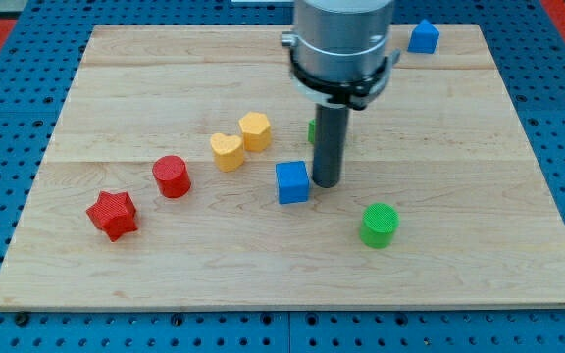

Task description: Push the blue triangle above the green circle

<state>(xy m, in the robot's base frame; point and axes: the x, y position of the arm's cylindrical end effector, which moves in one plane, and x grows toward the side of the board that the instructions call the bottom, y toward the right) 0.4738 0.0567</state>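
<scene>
The blue triangle (423, 37) sits near the board's top right corner. The green circle (379, 225) stands low in the middle-right of the board, far below the triangle. My tip (326, 184) rests on the board just right of a blue cube (291, 182), close to touching it. The tip is up and to the left of the green circle and far down-left of the blue triangle. The arm's grey body (341, 44) hangs over the board's top middle.
A green block (313, 129) is mostly hidden behind the rod. A yellow hexagon (255, 130) and a yellow heart (227, 152) lie left of the rod. A red cylinder (172, 176) and a red star (113, 215) lie further left. The wooden board (479, 275) sits on a blue pegboard.
</scene>
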